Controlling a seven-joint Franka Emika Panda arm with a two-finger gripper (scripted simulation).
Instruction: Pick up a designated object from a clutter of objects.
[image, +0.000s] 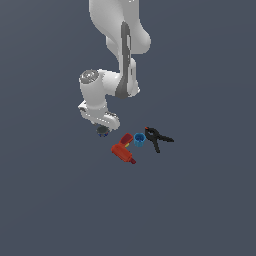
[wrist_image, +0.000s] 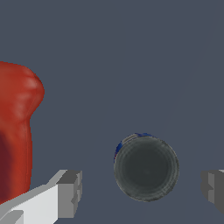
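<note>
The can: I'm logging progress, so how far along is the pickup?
Done: the claw is over the can, away from the red drill, blue cup and black clamp. In hand: the wrist view shows the open fingers on either side of the can, not touching it. Left: closing and lifting.

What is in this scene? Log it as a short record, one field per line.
target: dark-topped can with blue side band, upright on the floor
claw: open, one finger on each side of the can, not touching it
red drill-shaped tool: lying beside the can, toward the exterior view's right
blue cup: between drill and clamp
black clamp: farthest to the exterior view's right
grasp: not yet made
</note>
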